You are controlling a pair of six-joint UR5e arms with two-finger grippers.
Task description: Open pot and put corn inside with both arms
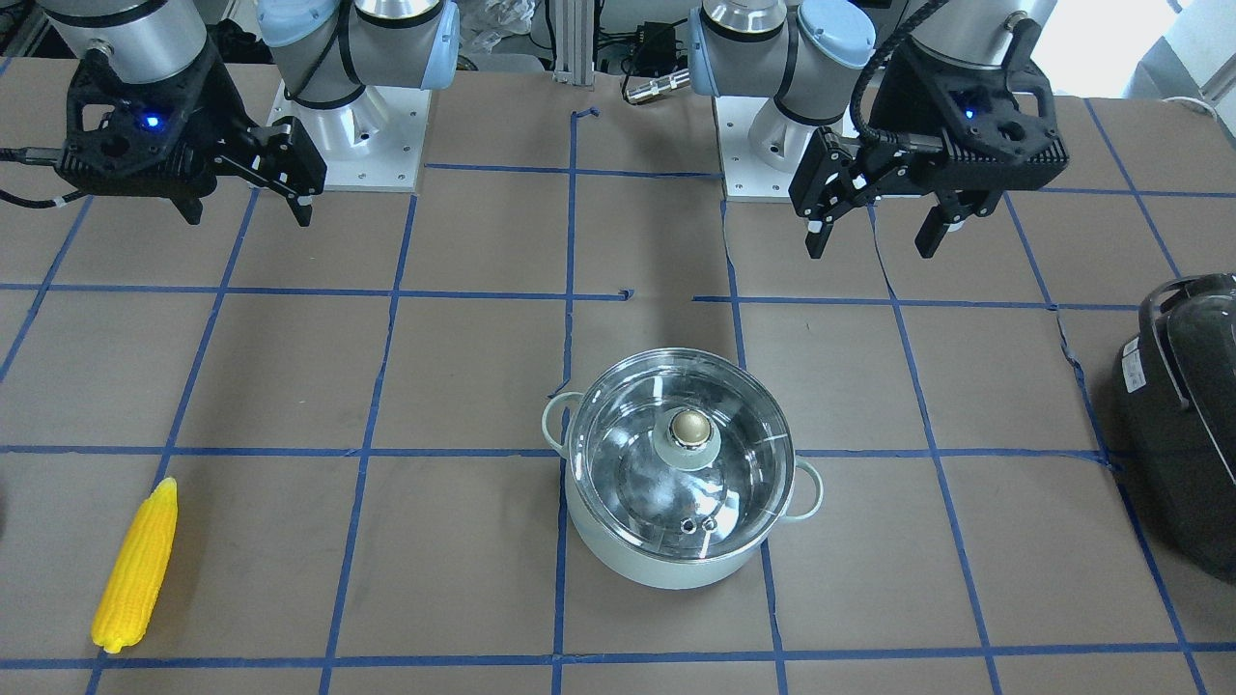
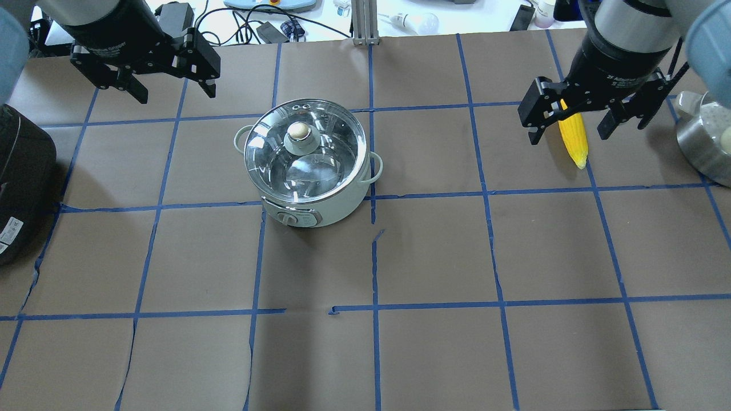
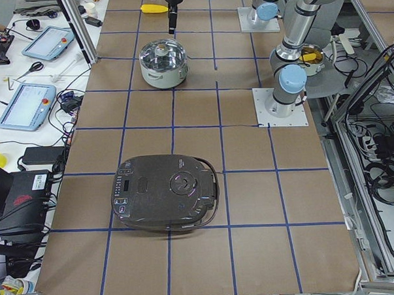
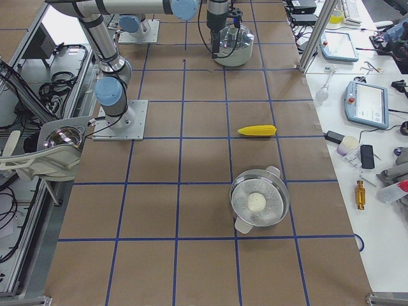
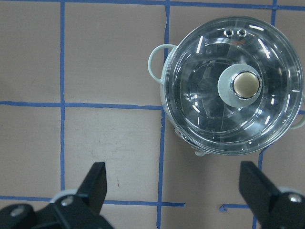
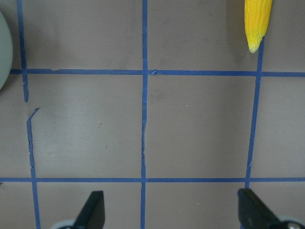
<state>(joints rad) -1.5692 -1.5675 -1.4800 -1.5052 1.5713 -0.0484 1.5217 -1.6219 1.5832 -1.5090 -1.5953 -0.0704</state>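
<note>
The pale mint-green pot (image 1: 666, 560) stands near the table's middle, its glass lid (image 1: 637, 463) shut with the gold knob (image 1: 691, 427) on top. It also shows in the overhead view (image 2: 337, 208) and the left wrist view (image 5: 164, 86). The yellow corn (image 1: 137, 567) lies flat on the table, far from the pot. My left gripper (image 2: 176, 94) is open and empty, raised above the table beside the pot. My right gripper (image 2: 569, 136) is open and empty, raised over the table. The corn's tip shows in the right wrist view (image 6: 257, 21).
A big black appliance (image 2: 17, 182) sits on the table on my left side. A steel pot (image 2: 705, 145) with something white in it stands on my right, close to the corn. Blue tape lines grid the brown table (image 2: 434, 251).
</note>
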